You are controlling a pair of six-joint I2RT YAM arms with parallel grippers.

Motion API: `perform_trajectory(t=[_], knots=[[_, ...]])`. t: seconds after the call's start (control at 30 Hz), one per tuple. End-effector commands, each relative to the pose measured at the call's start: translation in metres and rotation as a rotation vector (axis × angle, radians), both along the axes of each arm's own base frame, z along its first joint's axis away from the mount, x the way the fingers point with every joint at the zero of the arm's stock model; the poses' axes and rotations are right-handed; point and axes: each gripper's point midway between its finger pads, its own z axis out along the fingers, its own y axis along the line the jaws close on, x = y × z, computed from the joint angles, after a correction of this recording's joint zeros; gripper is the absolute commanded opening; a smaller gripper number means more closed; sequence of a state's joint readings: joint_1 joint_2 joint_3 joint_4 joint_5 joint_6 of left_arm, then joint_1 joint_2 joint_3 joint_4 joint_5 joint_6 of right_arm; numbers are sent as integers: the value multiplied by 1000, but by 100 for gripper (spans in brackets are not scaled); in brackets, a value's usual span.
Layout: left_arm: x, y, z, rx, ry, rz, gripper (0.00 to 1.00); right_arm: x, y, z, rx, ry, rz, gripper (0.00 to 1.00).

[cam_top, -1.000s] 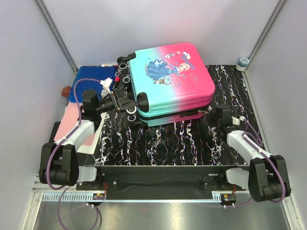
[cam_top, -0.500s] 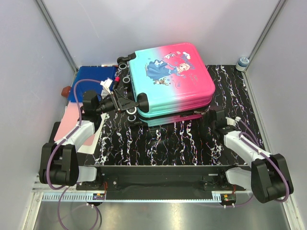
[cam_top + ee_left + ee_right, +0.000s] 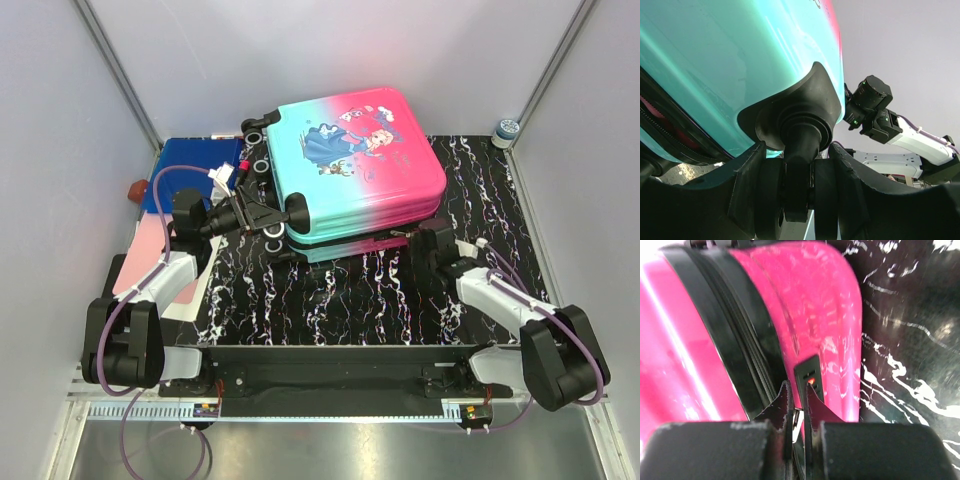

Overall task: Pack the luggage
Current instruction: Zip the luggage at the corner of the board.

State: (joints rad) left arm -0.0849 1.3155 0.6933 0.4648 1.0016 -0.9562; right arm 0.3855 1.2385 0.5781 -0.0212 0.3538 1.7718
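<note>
Since a moment ago my right arm has swung in toward the luggage (image 3: pixel 355 160), and my right gripper (image 3: pixel 428 252), already at its near right corner, has moved left along its near side. The pink end of the case has also turned slightly. My left arm has not moved.

The luggage lies flat on the black marbled bench (image 3: pixel 340 300), teal end toward my left arm, pink end toward my right, printed shell facing up.

My left gripper (image 3: pixel 268 216) is half spread and pinches a black wheel (image 3: pixel 800 125) at the luggage's near left corner, one finger on each side of it.

In the wrist view, my right gripper's fingers are pressed almost together. Their tips touch the pink shell just beside the black zipper band (image 3: pixel 735 340) and a small black slot with a red spot (image 3: pixel 810 377). I cannot tell whether anything thin is caught between them.

A blue folder (image 3: pixel 195 165) lies left of the luggage, behind my left arm, with a pink sheet (image 3: pixel 150 250) nearer me. A small reddish object (image 3: pixel 135 190) sits at the folder's left edge. A small round container (image 3: pixel 507 130) stands well apart, beyond the luggage's far right corner.

The luggage's own bulk hides little or none of my right gripper from the overhead camera.
</note>
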Motion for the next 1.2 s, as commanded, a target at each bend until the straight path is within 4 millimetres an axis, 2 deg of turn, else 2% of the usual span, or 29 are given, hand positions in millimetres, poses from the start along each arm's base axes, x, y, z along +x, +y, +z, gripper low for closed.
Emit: perform_trajectory(t=[0.0,0.5,0.67,0.9,1.17], knots=[[9,-4,11,-3,-67,39,0,-13,91,26,130,-37,324,0],[5,-9,12,-13,-69,21,0,-23,139,27,148,-39,403,0],[5,-9,14,-14,-75,24,0,-25,150,31,150,-48,420,0],[5,-9,12,-20,-62,22,0,-30,177,41,158,-72,477,0],[5,-9,13,-26,-65,18,0,-35,192,48,161,-87,501,0]])
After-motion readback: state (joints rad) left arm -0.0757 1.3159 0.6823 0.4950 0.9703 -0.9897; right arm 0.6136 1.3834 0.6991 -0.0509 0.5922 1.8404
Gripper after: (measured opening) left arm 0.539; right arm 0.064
